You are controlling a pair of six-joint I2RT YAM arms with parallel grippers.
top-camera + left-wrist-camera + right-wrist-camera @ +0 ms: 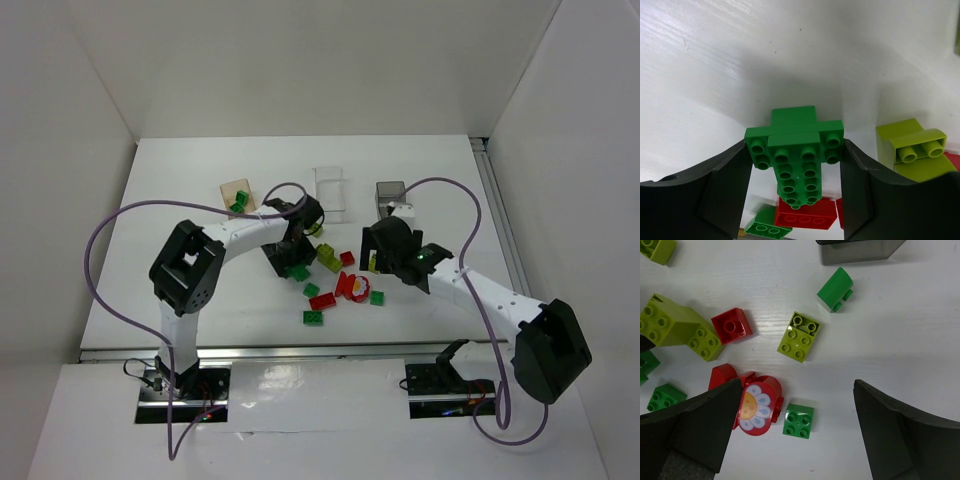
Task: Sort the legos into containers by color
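Legos [340,285] lie loose on the white table [200,180] between the two arms, with dark green, yellow-green and red mixed together. One dark green stack [795,135], a wide studded plate with a narrower piece across it, sits clamped in the left gripper [796,160], both fingers touching its sides. I see the right gripper [797,390] spread wide with nothing between its fingers. It hangs over a yellow-green brick near the round red piece [757,407], which bears a flower face and lies just beside one finger. A small dark green brick [799,421] sits next to that piece. Behind the pile I note the orange-tan bin [238,190] holding two green bricks [240,203], then the clear bin [330,190] and the dark grey bin [390,192].
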